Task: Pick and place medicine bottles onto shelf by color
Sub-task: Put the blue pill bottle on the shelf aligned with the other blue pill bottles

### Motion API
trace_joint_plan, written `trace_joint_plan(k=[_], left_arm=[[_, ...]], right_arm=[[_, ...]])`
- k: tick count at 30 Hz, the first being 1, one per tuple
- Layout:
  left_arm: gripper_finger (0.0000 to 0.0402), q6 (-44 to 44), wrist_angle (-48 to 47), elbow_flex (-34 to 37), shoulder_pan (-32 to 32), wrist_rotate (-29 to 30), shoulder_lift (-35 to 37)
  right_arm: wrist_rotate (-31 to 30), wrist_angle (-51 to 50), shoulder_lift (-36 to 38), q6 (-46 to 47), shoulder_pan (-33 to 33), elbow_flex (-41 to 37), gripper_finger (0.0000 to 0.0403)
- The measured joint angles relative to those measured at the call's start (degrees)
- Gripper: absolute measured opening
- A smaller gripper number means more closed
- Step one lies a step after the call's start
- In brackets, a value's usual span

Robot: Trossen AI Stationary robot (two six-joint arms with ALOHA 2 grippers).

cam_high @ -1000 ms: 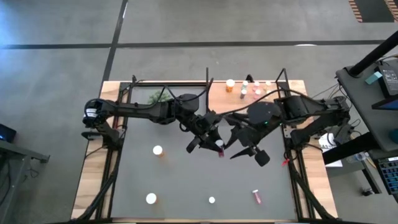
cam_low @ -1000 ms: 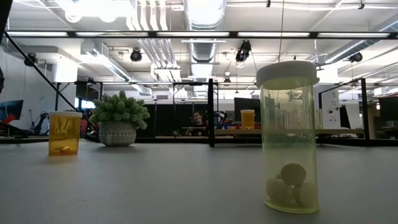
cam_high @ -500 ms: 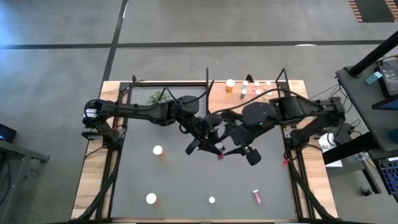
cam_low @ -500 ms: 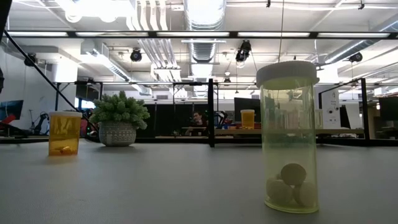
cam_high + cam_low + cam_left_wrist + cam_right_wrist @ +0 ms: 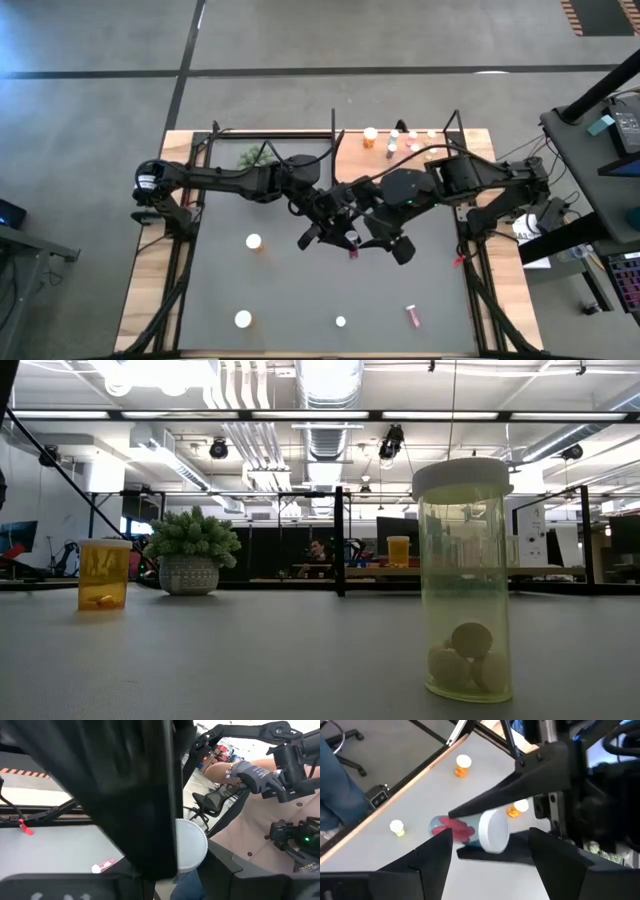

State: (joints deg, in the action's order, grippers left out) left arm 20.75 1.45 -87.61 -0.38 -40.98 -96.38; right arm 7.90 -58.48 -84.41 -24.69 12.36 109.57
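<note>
Left fingers (image 5: pixel 338 236) clenched on clear red-filled vial (image 5: pixel 465 831), ribbed white cap; right fingers (image 5: pixel 378 240) spread.

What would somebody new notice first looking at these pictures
The two arms meet nose to nose over the middle of the dark table: the left gripper is shut on a red bottle with a white cap, held above the tabletop, and the right gripper faces it with fingers open on either side. In the low view, a tall yellow-green bottle looms close to the camera.
</note>
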Motion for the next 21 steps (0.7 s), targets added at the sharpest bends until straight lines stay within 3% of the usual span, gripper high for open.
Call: trace_joint_plan(k=[10, 21], left_arm=[[0.0102, 0.13, -0.77, 0.02, -0.07, -0.17, 0.00], [0.0102, -0.09, -0.26, 0.02, 0.00, 0.18, 0.00]], right_arm=[[0.06, 0.20, -1.98, -4.39, 0.02, 0.32, 0.0235], [-0.01, 0.48, -2.00, -1.41, 0.13, 0.60, 0.0213]])
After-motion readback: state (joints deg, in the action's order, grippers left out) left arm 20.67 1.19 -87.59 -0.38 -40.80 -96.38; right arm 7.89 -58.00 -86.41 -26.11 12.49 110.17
